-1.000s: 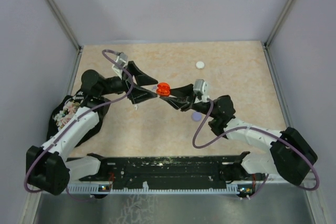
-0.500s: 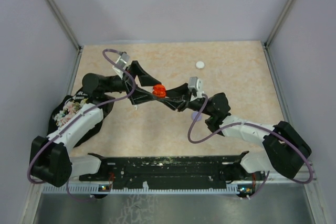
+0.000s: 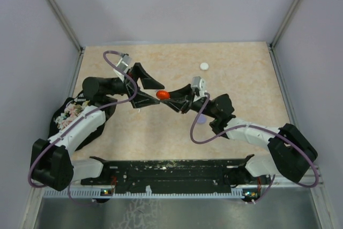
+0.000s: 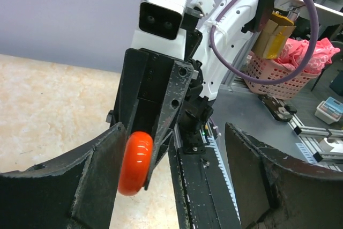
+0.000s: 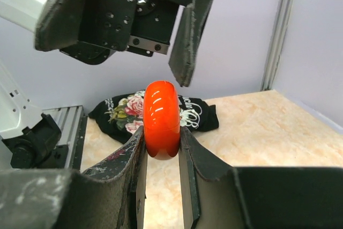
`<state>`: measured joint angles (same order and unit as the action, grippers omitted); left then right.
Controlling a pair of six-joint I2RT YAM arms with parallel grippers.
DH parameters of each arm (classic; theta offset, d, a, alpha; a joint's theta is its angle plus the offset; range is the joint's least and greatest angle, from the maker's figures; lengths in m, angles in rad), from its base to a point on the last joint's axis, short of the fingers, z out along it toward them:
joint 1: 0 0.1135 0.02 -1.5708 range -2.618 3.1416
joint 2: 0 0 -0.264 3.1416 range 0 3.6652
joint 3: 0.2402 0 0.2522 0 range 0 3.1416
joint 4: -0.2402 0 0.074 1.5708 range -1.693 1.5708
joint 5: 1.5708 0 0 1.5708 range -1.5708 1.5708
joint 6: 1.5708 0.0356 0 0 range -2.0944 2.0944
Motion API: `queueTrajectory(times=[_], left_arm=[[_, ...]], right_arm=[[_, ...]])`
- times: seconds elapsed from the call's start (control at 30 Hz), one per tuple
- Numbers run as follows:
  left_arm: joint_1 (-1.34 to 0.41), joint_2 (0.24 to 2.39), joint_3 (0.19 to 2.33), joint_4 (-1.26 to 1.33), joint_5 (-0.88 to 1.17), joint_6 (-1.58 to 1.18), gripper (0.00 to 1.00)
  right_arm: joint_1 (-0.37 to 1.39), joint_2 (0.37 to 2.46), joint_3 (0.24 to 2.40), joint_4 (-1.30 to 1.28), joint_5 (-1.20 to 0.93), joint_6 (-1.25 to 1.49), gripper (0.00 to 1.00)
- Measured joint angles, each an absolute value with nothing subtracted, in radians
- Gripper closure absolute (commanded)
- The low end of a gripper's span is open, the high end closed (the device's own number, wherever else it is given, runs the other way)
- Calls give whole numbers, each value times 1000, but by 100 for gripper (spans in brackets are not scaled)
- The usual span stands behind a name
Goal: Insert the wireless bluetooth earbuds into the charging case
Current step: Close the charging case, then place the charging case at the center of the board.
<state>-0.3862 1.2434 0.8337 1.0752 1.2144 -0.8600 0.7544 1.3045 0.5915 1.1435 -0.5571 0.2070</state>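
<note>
While scanning from 9 o'clock, pass over the black floral cloth [image 3: 67, 115] at the left edge of the table [image 3: 241, 84], well apart from the work, and stop at the left gripper [image 3: 155, 92]: spread wide, gripping nothing, reaching in from 9 o'clock. Note one of its fingers [image 4: 102, 175] close alongside the red charging case [image 5: 162, 110]; touching or just apart, cannot tell. Find that case near the table's middle, lifted clear of the surface, standing on edge and pinched across its flat faces by the right gripper [image 5: 162, 148], pressed together on it from 3 o'clock. Read this as a handover, or a two-handed brace before prising the lid; only a judgement. To do it well, centre the case between the left fingers instead of letting it ride against one pad. Take the free upper rim, crosswise to the right pinch. Close slowly and squarely, since glossy, rounded and likely to squirt out if caught off-centre. Hold the right pinch firm until sure of the second grip, and avoid twisting the two wrists against each other. Further right, at 2 o'clock from the case, leave the small white disc [image 3: 204, 66] lying on the table, well apart. Cannot pick out the wireless bluetooth earbuds with certainty in any view; too small to tell.
</note>
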Motion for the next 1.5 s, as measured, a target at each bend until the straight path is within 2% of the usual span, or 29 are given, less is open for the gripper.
queueTrajectory(times=[0.2,0.37,0.57,0.83,1.07,1.33,1.5], left_arm=[[-386,1231,832,1050,1228,-852,21],[-386,1151,834,804,1180,-677,19],[-386,1058,868,352,961,-391,18],[-386,1002,868,13,648,-268,14],[-386,979,865,-146,418,-253,9],[-386,978,827,-237,235,-268,2],[-386,981,828,-272,160,-272,1]], right_arm=[[739,1304,591,1097,-509,211,100],[725,1277,588,957,-424,211,100],[691,1174,579,700,-290,238,100],[590,1073,548,371,-138,323,100],[436,1067,546,137,-105,413,100],[262,1041,479,62,-92,502,100],[187,1117,471,92,-145,572,100]])
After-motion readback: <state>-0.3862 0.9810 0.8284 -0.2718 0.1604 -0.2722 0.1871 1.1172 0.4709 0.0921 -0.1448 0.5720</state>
